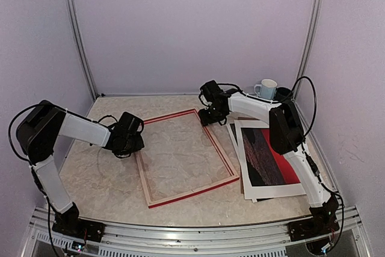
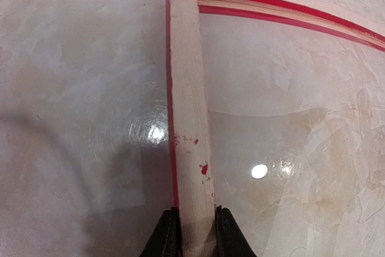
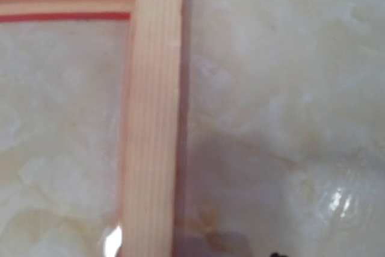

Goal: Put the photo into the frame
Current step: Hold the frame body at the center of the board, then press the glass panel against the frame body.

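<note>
Overhead, the marbled table (image 1: 102,179) is seen whole, which neither wrist camera offers. The frame (image 1: 192,192) is laid flat at its middle, pale wood uppermost, with red showing along its edges. The photo (image 1: 264,157) is set picture side up on the table just right of the frame, apart from it and partly crossed by the right arm. It is caught only by the top camera.

The left gripper (image 1: 131,147) is placed at the frame's left rail. From above its jaws are hidden under its own body. In the left wrist view the gripper (image 2: 195,240) is shown astride that rail (image 2: 189,88), a dark finger (image 2: 168,239) pressed to each side of the wood, so the rail is clamped. Red paint flecks on the wood and a glossy clear sheet inside the frame are also revealed there, the sheet edge being faint.

The right gripper (image 1: 209,117) is held over the frame's far right corner. The right wrist view is filled by that corner (image 3: 150,118), blurred, with only a dark speck at the bottom edge. These jaws are apart.

A white mug (image 1: 265,88) is stood at the far right, well apart from the frame.
</note>
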{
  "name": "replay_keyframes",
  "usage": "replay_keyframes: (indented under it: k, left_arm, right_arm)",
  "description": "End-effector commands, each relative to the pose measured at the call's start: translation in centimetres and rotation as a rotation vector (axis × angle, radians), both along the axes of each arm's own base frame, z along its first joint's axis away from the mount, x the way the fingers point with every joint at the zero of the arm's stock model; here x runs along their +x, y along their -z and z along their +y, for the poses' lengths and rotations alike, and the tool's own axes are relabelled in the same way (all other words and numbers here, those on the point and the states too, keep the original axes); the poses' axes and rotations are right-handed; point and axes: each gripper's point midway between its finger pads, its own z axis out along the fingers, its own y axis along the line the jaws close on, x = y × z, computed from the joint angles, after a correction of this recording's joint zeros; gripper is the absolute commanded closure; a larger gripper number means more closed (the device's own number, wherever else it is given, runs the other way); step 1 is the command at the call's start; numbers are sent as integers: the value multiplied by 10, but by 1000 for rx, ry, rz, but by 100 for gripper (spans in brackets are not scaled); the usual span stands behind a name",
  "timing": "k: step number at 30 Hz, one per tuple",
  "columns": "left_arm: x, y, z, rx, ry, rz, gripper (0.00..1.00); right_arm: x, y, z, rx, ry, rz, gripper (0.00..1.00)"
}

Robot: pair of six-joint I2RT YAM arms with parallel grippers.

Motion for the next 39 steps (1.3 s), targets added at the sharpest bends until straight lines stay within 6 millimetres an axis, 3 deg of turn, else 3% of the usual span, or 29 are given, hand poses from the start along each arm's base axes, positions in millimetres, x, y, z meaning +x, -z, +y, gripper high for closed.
replay_keyframes:
  k: [1, 14, 23, 32, 39]
  left_arm:
    - [-40, 24, -6, 38, 122, 140, 91]
    - [-62, 23, -20, 22, 176, 149, 91]
    - [-67, 24, -13, 19, 122, 148, 91]
    - [-56, 24, -11, 16, 37, 141, 91]
    - [-46, 32, -7, -10, -30, 149, 94]
  right_arm:
    - [3, 33, -16, -103, 29, 2, 45]
    - [20, 25, -8, -84, 46, -85, 35]
    - [27, 26, -9, -99, 77, -118, 33]
    - [16, 15, -19, -116, 101, -98, 36]
    - [-11, 34, -33, -194, 107, -10, 38]
